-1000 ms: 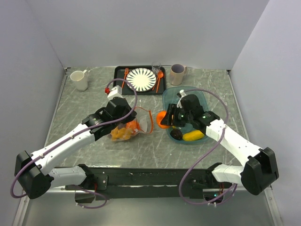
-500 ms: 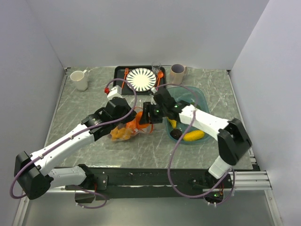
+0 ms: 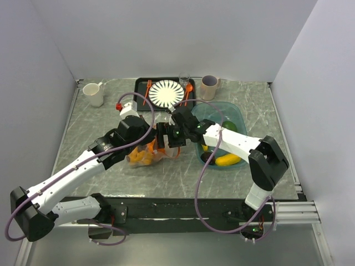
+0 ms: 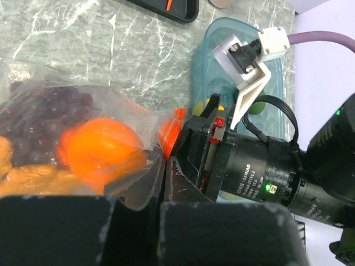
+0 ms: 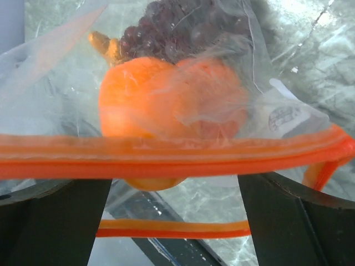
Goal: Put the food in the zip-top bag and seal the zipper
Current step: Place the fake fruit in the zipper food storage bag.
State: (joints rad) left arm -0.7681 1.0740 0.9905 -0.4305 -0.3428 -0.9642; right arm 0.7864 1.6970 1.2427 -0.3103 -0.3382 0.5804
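The clear zip-top bag lies mid-table holding yellow pieces, dark purple grapes and the round orange. My left gripper is shut on the bag's mouth edge, with the orange just ahead of it. At the mouth, my right gripper is open. Both orange-red zipper strips run across the gap between its wide-spread fingers, and nothing is held. In the teal tub lie two yellow pieces, a dark purple piece and a green piece.
A black tray at the back holds a striped plate, an orange fork and a spoon. A glass and a beige mug stand beside it. There is a white mug at the back left.
My right gripper moved left from the tub to the bag's mouth with the orange and opened; the orange now sits inside the bag. The left gripper kept its hold.
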